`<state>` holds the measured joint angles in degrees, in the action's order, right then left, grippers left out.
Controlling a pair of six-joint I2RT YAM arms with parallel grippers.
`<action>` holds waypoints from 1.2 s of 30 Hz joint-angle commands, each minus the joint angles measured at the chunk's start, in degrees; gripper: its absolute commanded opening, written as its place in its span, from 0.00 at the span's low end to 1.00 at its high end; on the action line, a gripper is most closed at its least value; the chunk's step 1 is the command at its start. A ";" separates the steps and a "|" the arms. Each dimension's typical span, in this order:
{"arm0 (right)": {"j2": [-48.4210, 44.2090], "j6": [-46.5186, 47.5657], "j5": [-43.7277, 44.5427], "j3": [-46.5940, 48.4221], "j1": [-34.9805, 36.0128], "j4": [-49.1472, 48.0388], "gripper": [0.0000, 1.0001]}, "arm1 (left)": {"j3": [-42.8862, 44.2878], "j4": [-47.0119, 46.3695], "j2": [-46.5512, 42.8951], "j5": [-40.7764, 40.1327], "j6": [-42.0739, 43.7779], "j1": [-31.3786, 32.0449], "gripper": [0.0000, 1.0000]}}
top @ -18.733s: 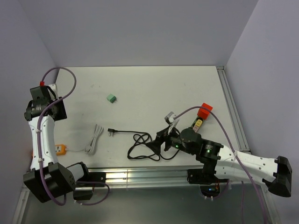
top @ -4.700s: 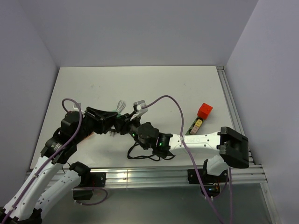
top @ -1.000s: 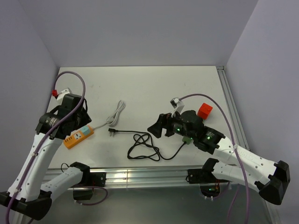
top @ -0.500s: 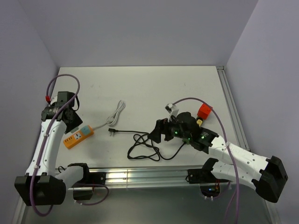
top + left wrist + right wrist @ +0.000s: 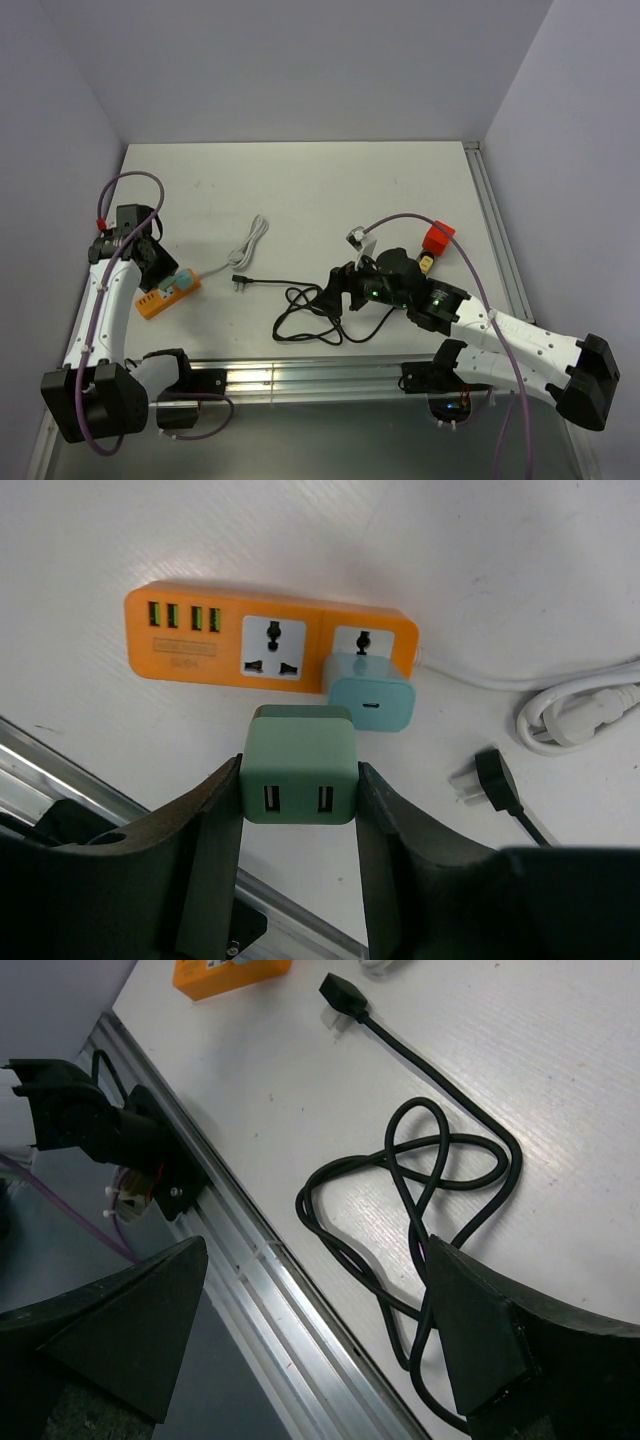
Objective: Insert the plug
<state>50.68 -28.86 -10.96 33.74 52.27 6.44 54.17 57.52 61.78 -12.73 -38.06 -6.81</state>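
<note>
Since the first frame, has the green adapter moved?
Yes. The green adapter went left: from beyond the black plug to well left of it, held in the left gripper by the orange power strip.

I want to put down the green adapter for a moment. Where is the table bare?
The far table beyond the white cable and red block is bare. Crowded near: orange power strip, black cord, right claw.

Lighting evenly and brightly from overhead, casting only soft, short shadows under the black cable (image 5: 430,1070); glaring mildly off the aluminium rail (image 5: 265,377); softening slightly toward the wrist views' near edges.
</note>
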 commanded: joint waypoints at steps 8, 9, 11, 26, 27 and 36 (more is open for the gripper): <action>-3.92 0.91 1.20 -0.69 0.29 -1.87 0.97 | -0.73 -1.26 5.02 -0.63 -3.33 -0.75 0.00; -4.00 0.83 1.21 -0.78 0.29 -1.87 0.97 | -1.00 -1.44 4.67 -0.54 -3.59 -0.84 0.00; -4.09 0.91 1.38 -0.87 0.29 -1.78 0.97 | -1.18 -0.83 5.10 -1.06 -4.12 -1.19 0.00; -4.36 0.91 1.73 -1.04 0.29 -1.87 0.97 | -1.88 -1.53 7.74 1.30 -1.22 -7.69 0.00; -4.36 0.83 1.73 -1.04 0.29 -1.87 0.97 | -2.05 -1.97 8.18 1.83 -0.96 -7.78 0.00; -4.71 0.82 1.91 -1.22 0.29 -1.69 0.98 | -2.49 -3.73 9.32 4.29 -0.08 -8.05 0.00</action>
<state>47.35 -28.86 -9.91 32.51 52.27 6.44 52.25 55.37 70.89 -10.09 -39.55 -14.55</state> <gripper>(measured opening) 0.974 0.482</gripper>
